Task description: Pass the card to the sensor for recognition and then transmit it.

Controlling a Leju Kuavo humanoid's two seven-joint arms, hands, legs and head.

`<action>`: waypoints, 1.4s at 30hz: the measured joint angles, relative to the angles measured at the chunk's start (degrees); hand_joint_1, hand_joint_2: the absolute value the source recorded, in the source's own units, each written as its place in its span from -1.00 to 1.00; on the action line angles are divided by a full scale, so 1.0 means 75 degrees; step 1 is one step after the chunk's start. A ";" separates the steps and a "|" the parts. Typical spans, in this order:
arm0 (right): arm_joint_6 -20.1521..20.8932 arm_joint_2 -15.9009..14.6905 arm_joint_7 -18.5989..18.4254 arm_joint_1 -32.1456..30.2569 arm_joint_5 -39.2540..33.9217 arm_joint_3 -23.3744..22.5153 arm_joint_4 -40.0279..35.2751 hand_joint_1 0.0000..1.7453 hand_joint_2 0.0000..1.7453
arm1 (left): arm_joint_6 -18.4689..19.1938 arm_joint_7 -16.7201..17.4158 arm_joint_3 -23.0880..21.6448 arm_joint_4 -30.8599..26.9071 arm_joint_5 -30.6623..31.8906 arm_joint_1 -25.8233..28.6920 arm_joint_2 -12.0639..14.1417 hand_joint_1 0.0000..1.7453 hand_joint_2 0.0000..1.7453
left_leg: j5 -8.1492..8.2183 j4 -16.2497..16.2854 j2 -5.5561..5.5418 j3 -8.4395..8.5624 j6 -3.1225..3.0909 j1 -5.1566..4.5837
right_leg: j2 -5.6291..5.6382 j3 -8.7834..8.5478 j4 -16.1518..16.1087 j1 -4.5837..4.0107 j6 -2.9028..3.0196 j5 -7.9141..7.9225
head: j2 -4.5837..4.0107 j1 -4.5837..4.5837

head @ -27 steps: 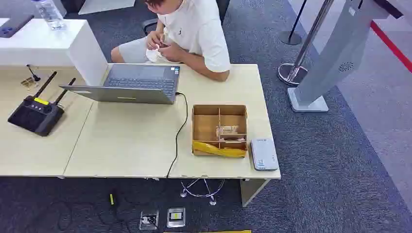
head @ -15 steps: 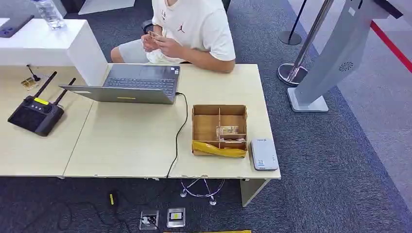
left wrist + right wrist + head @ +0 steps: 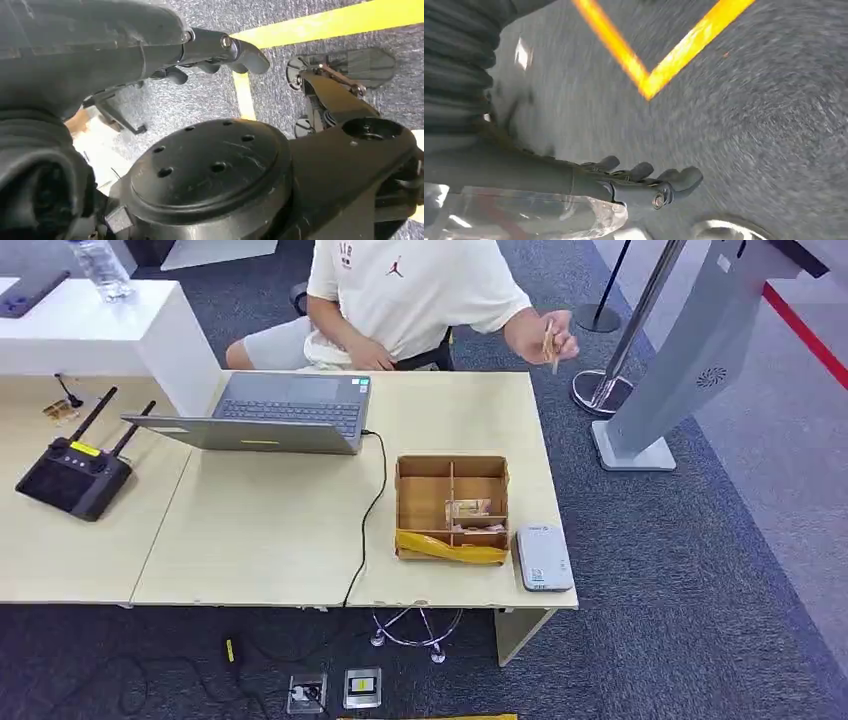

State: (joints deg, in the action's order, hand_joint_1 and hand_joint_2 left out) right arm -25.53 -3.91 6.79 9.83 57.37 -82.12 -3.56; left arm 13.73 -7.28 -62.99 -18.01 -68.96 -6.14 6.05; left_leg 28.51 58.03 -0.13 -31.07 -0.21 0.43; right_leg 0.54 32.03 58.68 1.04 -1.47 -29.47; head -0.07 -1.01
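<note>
the person's head is cut off at the top of the frame; their hand (image 3: 548,337), upper right of centre, holds the card (image 3: 549,346) edge-on. the cardboard box (image 3: 452,508) at centre holds cards in its compartments. left hand (image 3: 210,55) and right hand (image 3: 644,182) hang empty, fingers loosely apart.

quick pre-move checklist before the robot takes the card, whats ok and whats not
1. Card offered: ok, the person's hand holds it out past the table's far right corner.
2. Left hand free: ok, holds nothing, hanging over the floor.
3. Right hand free: ok, holds nothing, fingers apart.
4. Hand raised toward the card: not ok, both wrist views look at carpet.
5. Sensor reachable: ok, flat at the table's near right edge, uncovered.
6. Box beside the sensor: ok, apart from it.
</note>
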 joint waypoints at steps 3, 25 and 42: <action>0.0263 -0.0190 0.0421 0.0084 -0.1345 -0.0193 -0.0003 -1.00 1.00 | 0.0000 -0.0082 -0.0023 -0.0012 0.0003 0.0001 0.0000 -1.00 -1.00 | 0.0000 0.0000 0.0000 0.0000 0.0000 -0.0001 | 0.0000 0.0000 0.0000 0.0001 -0.0001 0.0000 | 0.0000 0.0003; 0.0802 -0.2844 0.3389 0.3648 -0.0196 -0.0525 -0.0058 -1.00 1.00 | -0.0003 -0.0734 -0.0052 -0.0006 0.0000 -0.0018 -0.0055 -1.00 -1.00 | -0.0023 0.0003 0.0007 -0.0009 -0.0027 -0.0031 | 0.0004 0.0008 0.0002 0.0032 -0.0016 0.0033 | 0.0000 0.0009; -0.1375 -0.2189 0.3433 0.6968 0.4381 0.0692 0.0204 -1.00 1.00 | -0.0003 -0.0714 -0.0286 -0.0125 0.0341 -0.0131 -0.0087 -1.00 -1.00 | -0.0051 0.0004 -0.0051 -0.0035 -0.0027 -0.0023 | -0.0056 0.0012 0.0011 0.0023 -0.0015 0.0035 | 0.0000 0.0009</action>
State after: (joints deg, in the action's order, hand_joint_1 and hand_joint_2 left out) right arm -35.85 -20.32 32.54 62.09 90.23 -76.93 -2.03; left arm 13.70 -12.63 -65.13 -18.95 -66.40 -7.13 5.40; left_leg 28.13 58.06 -0.51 -31.33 -0.41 0.26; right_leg 0.11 32.12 58.76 1.21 -1.58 -29.21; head -0.07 -0.94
